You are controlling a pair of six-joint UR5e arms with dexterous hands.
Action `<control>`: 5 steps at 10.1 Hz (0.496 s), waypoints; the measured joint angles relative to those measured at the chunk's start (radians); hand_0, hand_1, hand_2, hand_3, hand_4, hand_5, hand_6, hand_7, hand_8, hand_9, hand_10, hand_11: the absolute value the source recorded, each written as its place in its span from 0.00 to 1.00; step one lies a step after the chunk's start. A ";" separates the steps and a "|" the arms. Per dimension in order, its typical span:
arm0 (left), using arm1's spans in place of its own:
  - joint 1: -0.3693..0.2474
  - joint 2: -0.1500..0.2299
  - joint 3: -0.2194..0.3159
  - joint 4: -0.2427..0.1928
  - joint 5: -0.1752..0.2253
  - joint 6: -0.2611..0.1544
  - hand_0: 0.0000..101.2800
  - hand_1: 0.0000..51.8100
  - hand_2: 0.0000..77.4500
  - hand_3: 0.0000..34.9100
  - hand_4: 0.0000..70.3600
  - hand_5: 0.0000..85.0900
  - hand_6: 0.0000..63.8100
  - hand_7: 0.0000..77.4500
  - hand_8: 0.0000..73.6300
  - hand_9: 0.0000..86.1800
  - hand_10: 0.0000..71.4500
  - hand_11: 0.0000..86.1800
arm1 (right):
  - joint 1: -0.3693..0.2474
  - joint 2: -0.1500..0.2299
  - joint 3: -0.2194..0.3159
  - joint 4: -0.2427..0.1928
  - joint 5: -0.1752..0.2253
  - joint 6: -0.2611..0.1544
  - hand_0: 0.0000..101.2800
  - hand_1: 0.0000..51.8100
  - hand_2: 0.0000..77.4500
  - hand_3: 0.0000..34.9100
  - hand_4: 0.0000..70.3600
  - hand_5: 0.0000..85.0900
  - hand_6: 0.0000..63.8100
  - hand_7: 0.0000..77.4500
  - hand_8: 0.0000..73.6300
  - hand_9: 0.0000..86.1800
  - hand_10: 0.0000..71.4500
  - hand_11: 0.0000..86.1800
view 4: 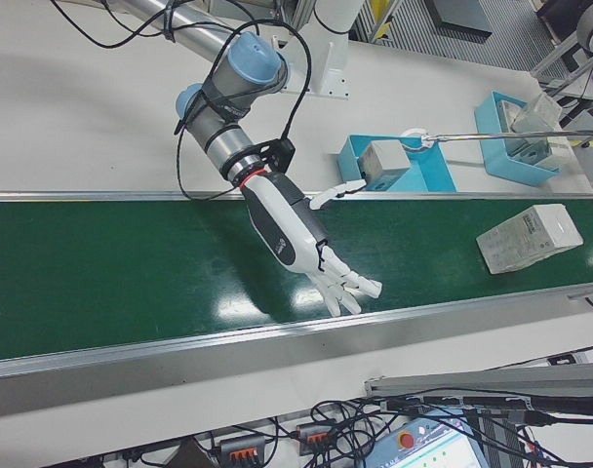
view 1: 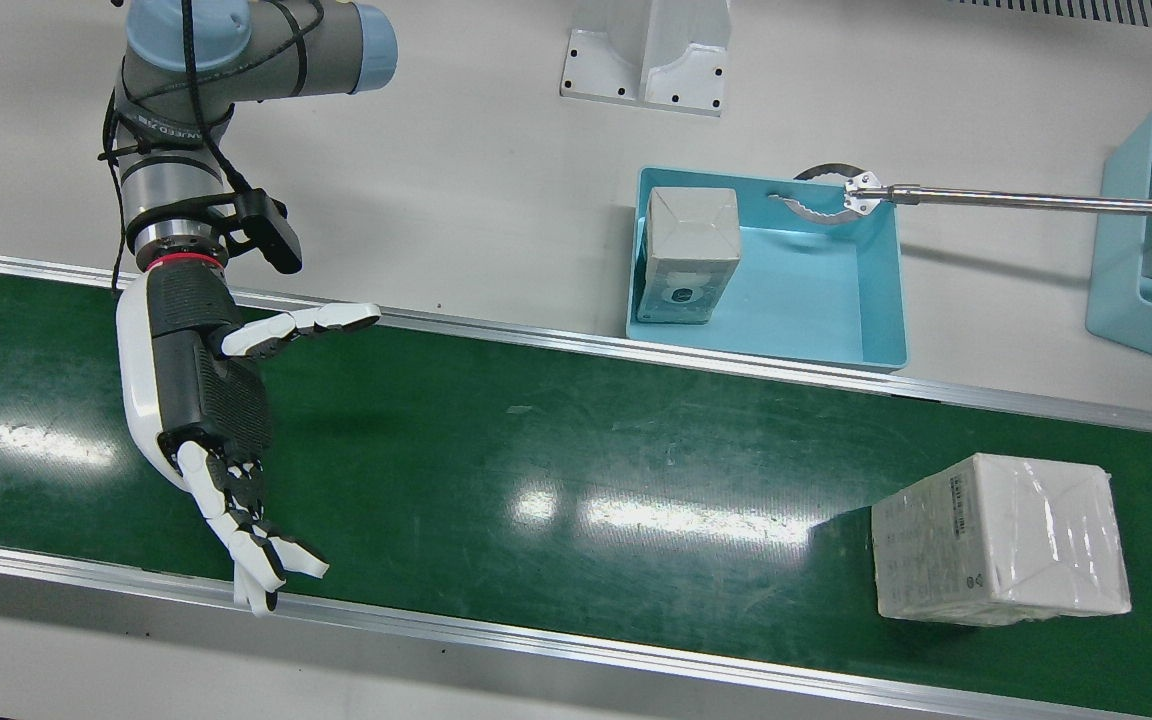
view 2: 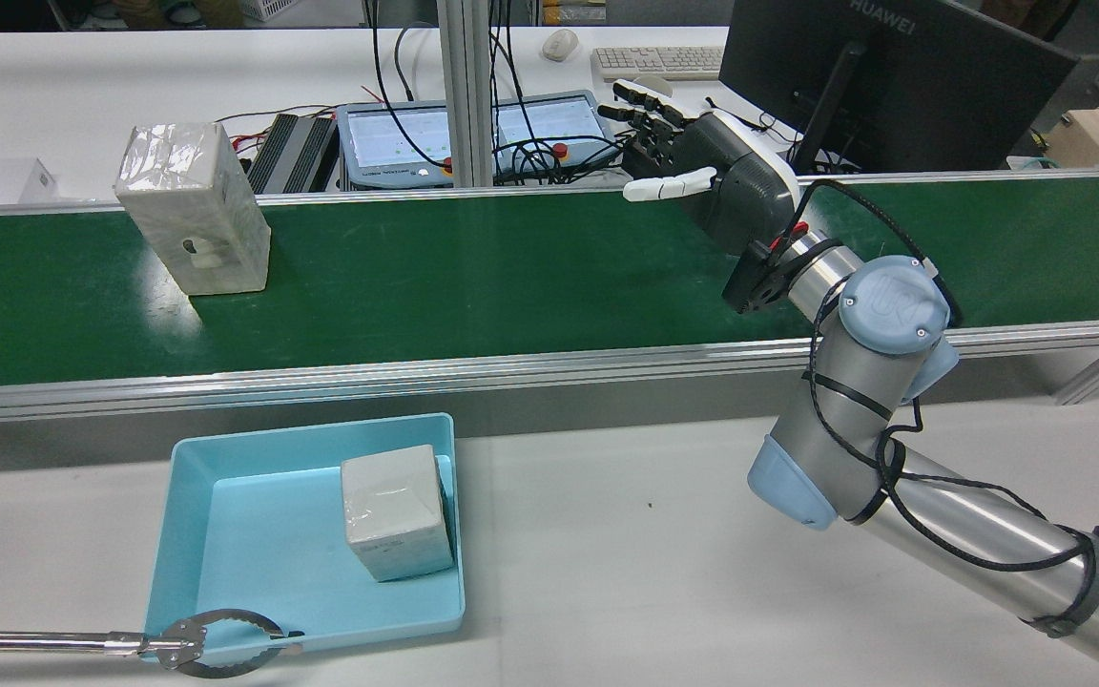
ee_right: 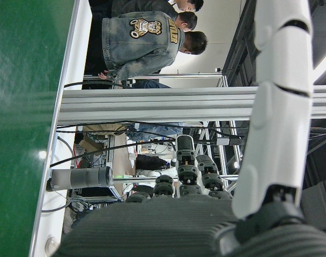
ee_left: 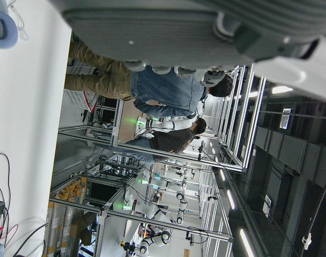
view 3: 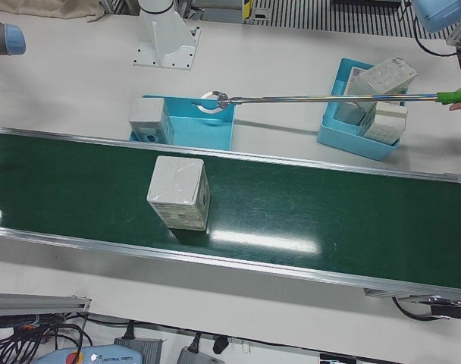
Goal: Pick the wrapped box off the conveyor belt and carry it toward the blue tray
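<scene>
The wrapped box (view 1: 1001, 550) lies on the green conveyor belt (view 1: 556, 440), far to the view's right of my right hand (view 1: 206, 400). The box also shows in the rear view (view 2: 195, 224), the left-front view (view 3: 179, 193) and the right-front view (view 4: 529, 237). My right hand is open and empty, palm over the belt, fingers spread toward the belt's near edge (view 4: 296, 229). The blue tray (view 1: 796, 300) sits beside the belt on the robot's side and holds another wrapped box (view 1: 691, 250). My left hand (ee_left: 206, 32) shows only in its own view, holding nothing.
A long metal grabber tool (view 1: 836, 195) reaches over the blue tray's far rim. A second blue tray (view 1: 1126, 300) with several boxes stands farther along the table. A white pedestal (view 1: 648, 50) stands behind the tray. Aluminium rails (view 1: 536, 640) edge the belt.
</scene>
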 joint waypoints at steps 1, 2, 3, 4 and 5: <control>0.000 0.000 0.000 0.000 0.000 0.000 0.00 0.00 0.01 0.00 0.00 0.01 0.01 0.01 0.01 0.00 0.00 0.00 | 0.000 0.000 0.001 0.000 0.000 0.000 0.46 0.24 0.15 0.00 0.11 0.12 0.10 0.23 0.04 0.08 0.00 0.01; 0.000 0.000 0.000 0.000 0.000 0.000 0.00 0.00 0.01 0.00 0.01 0.01 0.00 0.01 0.01 0.01 0.01 0.00 | 0.000 0.000 0.001 0.000 0.000 0.001 0.46 0.24 0.15 0.00 0.11 0.12 0.10 0.23 0.04 0.08 0.00 0.01; 0.000 0.000 0.000 0.000 0.000 0.000 0.00 0.00 0.01 0.00 0.01 0.01 0.00 0.01 0.01 0.01 0.01 0.00 | 0.000 0.000 0.001 -0.001 0.000 0.001 0.46 0.24 0.15 0.00 0.11 0.12 0.10 0.23 0.04 0.08 0.00 0.01; 0.000 0.000 0.000 0.000 0.000 0.000 0.00 0.00 0.01 0.00 0.01 0.01 0.00 0.01 0.01 0.01 0.00 0.00 | 0.000 0.000 0.001 -0.001 0.000 0.002 0.46 0.24 0.15 0.00 0.11 0.12 0.10 0.23 0.04 0.08 0.00 0.01; 0.000 0.000 0.000 0.000 0.000 0.000 0.00 0.00 0.01 0.00 0.00 0.01 0.01 0.01 0.01 0.00 0.00 0.01 | 0.001 0.000 0.001 -0.001 0.000 0.003 0.46 0.24 0.15 0.00 0.10 0.12 0.10 0.23 0.04 0.08 0.00 0.01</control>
